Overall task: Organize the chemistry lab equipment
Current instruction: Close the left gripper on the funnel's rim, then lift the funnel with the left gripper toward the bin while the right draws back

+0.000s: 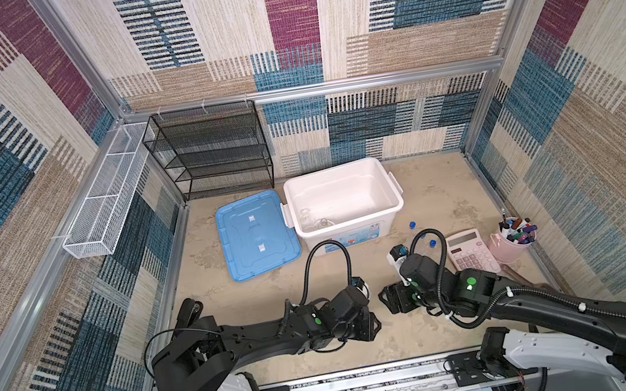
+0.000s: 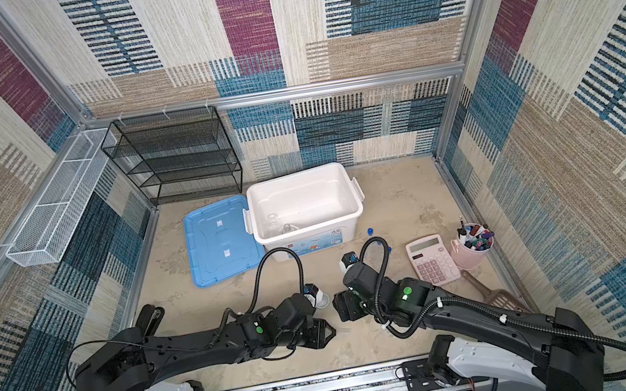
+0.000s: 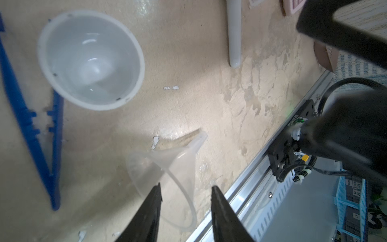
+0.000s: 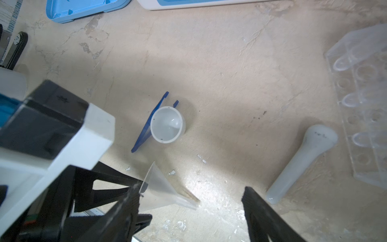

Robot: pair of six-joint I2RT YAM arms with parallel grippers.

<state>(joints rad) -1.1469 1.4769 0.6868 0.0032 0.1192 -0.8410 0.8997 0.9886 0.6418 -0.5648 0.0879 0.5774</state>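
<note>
Funnel (image 3: pixel 167 167) lies on its side on the table (image 3: pixel 188 62), its wide rim between the part-open jaws of the left gripper (image 3: pixel 185 188). Left arm reaches low, wrist bent. Opposite, the right gripper (image 4: pixel 191 188) hovers spread wide, empty.

Glass flask (image 1: pixel 308 222) inside white bin (image 1: pixel 344 187)

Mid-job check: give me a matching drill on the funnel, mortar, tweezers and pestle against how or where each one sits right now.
Things:
1. funnel
2. mortar
3. tweezers
4. pestle

States:
A. upright, mouth up
B. on its side at the left end effector
C. lying next to the clear rack
D. blue, beside the mortar

Pairs: 1-B, 2-A, 3-D, 4-C
</note>
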